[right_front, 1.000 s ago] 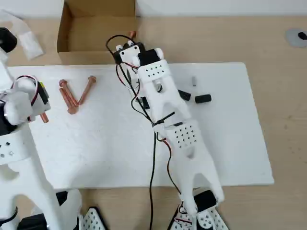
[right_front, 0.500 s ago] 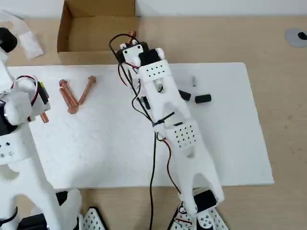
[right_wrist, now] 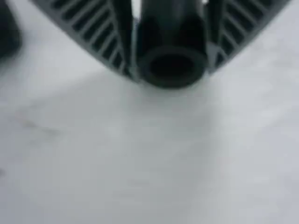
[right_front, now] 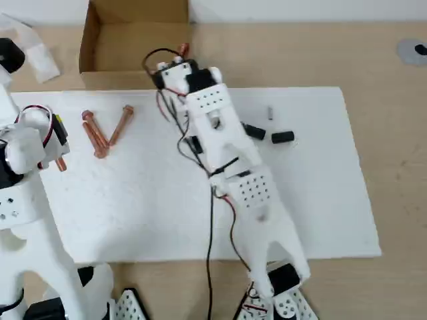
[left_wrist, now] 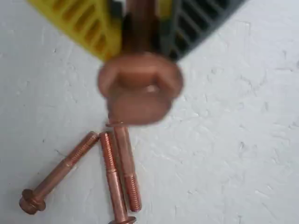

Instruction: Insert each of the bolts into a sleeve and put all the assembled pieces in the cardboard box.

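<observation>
Left pincer [left_wrist: 140, 39]: clamped on a copper bolt [left_wrist: 140, 88], the shank between the yellow and black jaws and the flanged head towards the camera.
Held bolt, position: above the white mat [right_front: 133, 200], at its left end, just beside the left arm in the high view.
Loose bolts [left_wrist: 112, 177]: three lay on the mat beyond the held bolt, fanned with one end of each close together; two were touching along their length.
Right pincer [right_wrist: 169, 46]: clamped on a black sleeve [right_wrist: 173, 67], whose open bore faced the camera, above the mat.
Right arm [right_front: 227, 147]: lay stretched across the middle of the mat, its wrist at the far edge near the cardboard box [right_front: 87, 47].
Spare sleeves: two black ones lay on the mat right of that arm, one [right_front: 282, 137] in the open and one [right_front: 254, 131] just beside the arm.
Box contents: the copper head of an assembled piece showed at the right end.
</observation>
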Controlling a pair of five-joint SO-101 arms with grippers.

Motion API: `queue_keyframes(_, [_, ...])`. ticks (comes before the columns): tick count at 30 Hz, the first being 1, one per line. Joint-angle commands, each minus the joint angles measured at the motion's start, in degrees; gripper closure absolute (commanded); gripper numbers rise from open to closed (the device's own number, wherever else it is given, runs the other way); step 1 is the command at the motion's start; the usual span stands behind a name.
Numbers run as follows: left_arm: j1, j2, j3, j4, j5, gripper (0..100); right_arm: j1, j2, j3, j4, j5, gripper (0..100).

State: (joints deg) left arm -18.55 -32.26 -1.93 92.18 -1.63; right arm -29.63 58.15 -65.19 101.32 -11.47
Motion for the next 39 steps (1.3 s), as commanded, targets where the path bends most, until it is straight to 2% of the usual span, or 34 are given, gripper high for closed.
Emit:
queue_keyframes(1, [0.53, -1.63, -0.79, -1.23, 0.18, 99, -3.21, -15.60, -0.57, 1.14, -0.35, 98.9])
queue_keyframes(7, [-4.04, -1.71, -3.52, -2.55, 4.92, 99, -8.04, -37.41, 0.75, 1.14, -0.44, 98.9])
queue_keyframes(13, [-5.54, -1.71, -7.30, -2.37, 5.19, 99, -13.49, -60.35, 14.64, 1.14, -0.53, 98.9])
queue_keyframes(18, [-0.62, -1.71, -8.88, -2.37, 5.27, 99, -16.31, -79.16, 30.11, 0.62, -2.99, 98.9])
queue_keyframes(25, [10.90, -1.80, -8.97, -2.99, 5.27, 99, -16.13, -99.12, 50.42, -1.67, -5.63, 98.8])
queue_keyframes(30, [18.29, -1.80, -12.04, -6.33, 5.27, 99, -16.04, -113.63, 71.78, -11.08, -5.63, 98.8])
queue_keyframes(34, [23.47, -1.80, -13.63, -10.11, 5.27, 99, -15.87, -127.16, 93.23, -25.32, -5.36, 98.8])
queue_keyframes(39, [28.92, -1.36, -12.75, -10.99, 5.01, 99, -11.65, -143.60, 118.64, -41.93, -3.43, 98.8])
